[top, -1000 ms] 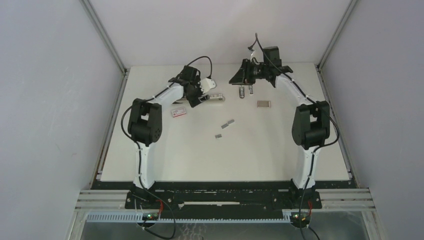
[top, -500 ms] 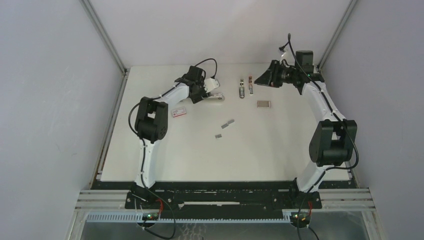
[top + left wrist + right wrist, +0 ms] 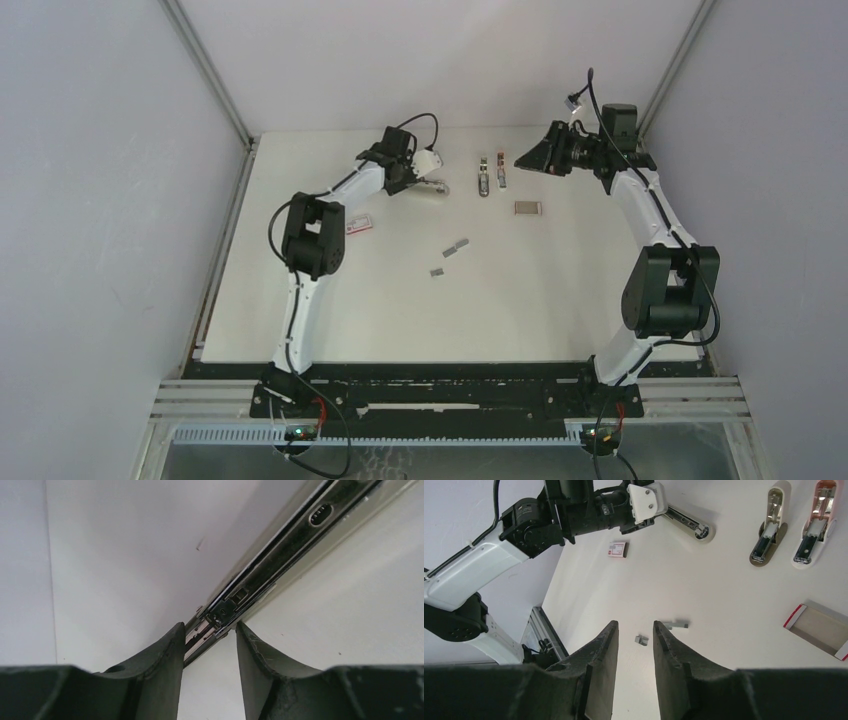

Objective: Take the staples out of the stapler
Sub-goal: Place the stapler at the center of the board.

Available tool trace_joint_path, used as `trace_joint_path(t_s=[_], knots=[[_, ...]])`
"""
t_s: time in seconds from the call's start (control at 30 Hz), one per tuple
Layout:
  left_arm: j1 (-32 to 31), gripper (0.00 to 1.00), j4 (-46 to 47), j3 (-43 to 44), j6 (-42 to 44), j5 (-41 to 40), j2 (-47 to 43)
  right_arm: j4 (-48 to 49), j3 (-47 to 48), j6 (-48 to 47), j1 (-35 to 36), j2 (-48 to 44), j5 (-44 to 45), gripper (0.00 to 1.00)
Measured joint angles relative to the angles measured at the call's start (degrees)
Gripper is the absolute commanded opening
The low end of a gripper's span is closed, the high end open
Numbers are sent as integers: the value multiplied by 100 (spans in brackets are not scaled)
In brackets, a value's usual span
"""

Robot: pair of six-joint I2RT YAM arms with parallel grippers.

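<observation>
Three staplers sit in the upper middle of the overhead view. The task's stapler (image 3: 689, 524), silver-grey metal with a dark channel along it, is the leftmost. It runs from the left gripper (image 3: 210, 636) down and to the right, and its far end rests at the table (image 3: 520, 300). In the left wrist view the stapler's near end sits between the two dark fingers (image 3: 167, 665), which are still closing, so the gripper is not yet clamped on that end.

To its right, well apart from it, a white stapler (image 3: 767, 529) and a pink stapler (image 3: 815, 524) lie side by side, both hinged open.

Three short strips of staples (image 3: 676, 624) lie loose near the centre of the table, two of them close together, below all three staplers in the overhead view.

The right gripper (image 3: 635, 625) hangs above the table at the upper right of the overhead view. Its fingers are parted by a narrow gap with nothing between them.

A small pink-and-white box (image 3: 357, 224) lies left of centre, beside the left arm. An open box (image 3: 528, 208) with red ends lies right of centre.
</observation>
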Motion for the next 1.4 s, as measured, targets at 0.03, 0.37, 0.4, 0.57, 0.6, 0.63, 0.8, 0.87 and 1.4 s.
trace_joint_path(t_s=[0.03, 0.37, 0.4, 0.57, 0.6, 0.63, 0.8, 0.87, 1.4], knots=[[-2, 39, -28, 92, -7, -26, 55, 15, 0, 0, -4, 0, -15, 32], [-15, 32, -304, 702, -188, -74, 404, 59, -44, 26, -87, -2, -42, 33], [-20, 32, -321, 745, -195, -74, 428, 61, -44, 33, -98, -2, -46, 33], [-52, 30, -393, 789, -221, -94, 439, 90, -44, 61, -116, -2, -79, 33], [-61, 29, -422, 793, -240, -96, 439, 96, -44, 66, -116, -2, -85, 33], [-70, 29, -459, 809, -251, -96, 439, 96, -44, 68, -116, -2, -92, 33], [-136, 28, -553, 824, -328, -170, 439, 98, -44, 90, -122, -2, -133, 33], [-164, 28, -568, 824, -343, -203, 439, 98, -44, 90, -129, -2, -149, 34], [-363, 25, -811, 1095, -662, -680, 577, 98, -44, 103, -149, -2, -162, 34]])
